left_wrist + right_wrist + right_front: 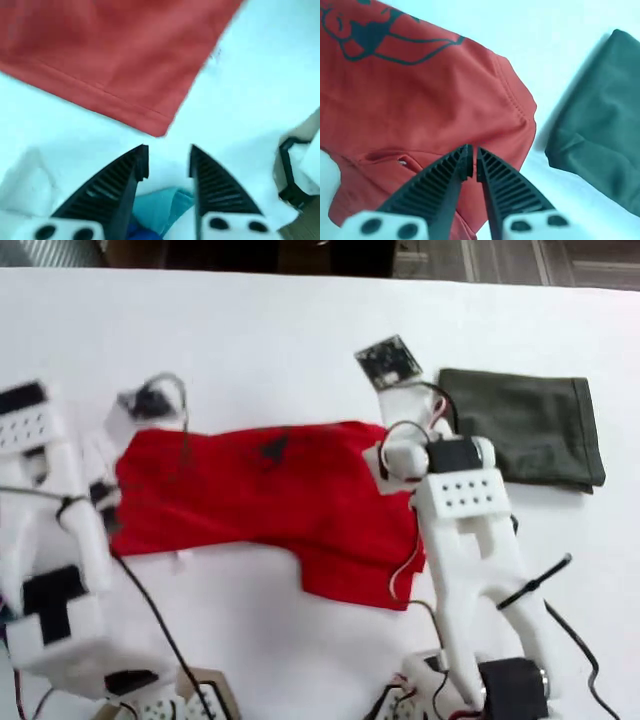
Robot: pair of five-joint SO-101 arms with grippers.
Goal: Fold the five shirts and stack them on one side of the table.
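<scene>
Judging by the layout, one of five looks done: a green shirt (525,430) lies folded on the desk (300,330), on the right arm's side. A red shirt (260,490) sprawls across the middle, only partly doubled over, so most work remains. Left tool (167,160) hangs open just off the red hem corner; right tool (472,162) sits over red cloth, jaws almost together, not clearly pinching it
</scene>
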